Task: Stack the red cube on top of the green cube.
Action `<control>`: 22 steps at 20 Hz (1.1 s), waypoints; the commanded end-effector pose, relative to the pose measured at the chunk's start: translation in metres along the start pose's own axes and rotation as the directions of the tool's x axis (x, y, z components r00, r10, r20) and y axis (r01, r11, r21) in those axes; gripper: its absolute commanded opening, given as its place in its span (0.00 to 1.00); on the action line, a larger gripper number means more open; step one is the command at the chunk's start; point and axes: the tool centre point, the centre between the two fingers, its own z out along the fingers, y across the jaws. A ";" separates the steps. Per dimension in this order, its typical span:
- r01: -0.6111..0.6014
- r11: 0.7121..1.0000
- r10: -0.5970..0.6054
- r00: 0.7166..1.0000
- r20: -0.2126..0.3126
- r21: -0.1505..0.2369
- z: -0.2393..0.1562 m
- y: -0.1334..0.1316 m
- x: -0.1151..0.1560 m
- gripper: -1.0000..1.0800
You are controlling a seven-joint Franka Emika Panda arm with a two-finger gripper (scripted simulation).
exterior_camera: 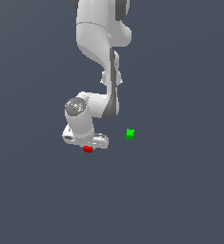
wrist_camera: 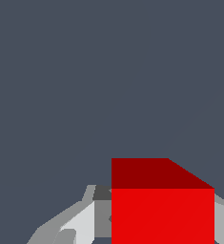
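Note:
The red cube sits between my gripper's fingers, just under the white hand. In the wrist view it fills the space between the two grey fingers, which press against both of its sides, so the gripper is shut on it. The green cube rests on the dark floor, apart from the gripper, toward the exterior view's right and a little farther back. The wrist view does not show the green cube. Whether the red cube touches the floor I cannot tell.
A plain dark grey floor spreads all around. The white arm rises above the gripper toward the top of the exterior view.

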 end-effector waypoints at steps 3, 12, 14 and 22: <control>-0.001 1.000 0.001 1.000 -0.002 0.000 -0.031 0.000 0.000 0.00; -0.001 1.000 0.001 1.000 -0.002 0.000 -0.075 0.001 0.000 0.00; -0.001 1.000 0.001 1.000 -0.002 0.000 -0.078 0.001 0.001 0.00; -0.001 1.000 0.001 1.000 -0.003 0.000 -0.074 -0.008 -0.004 0.00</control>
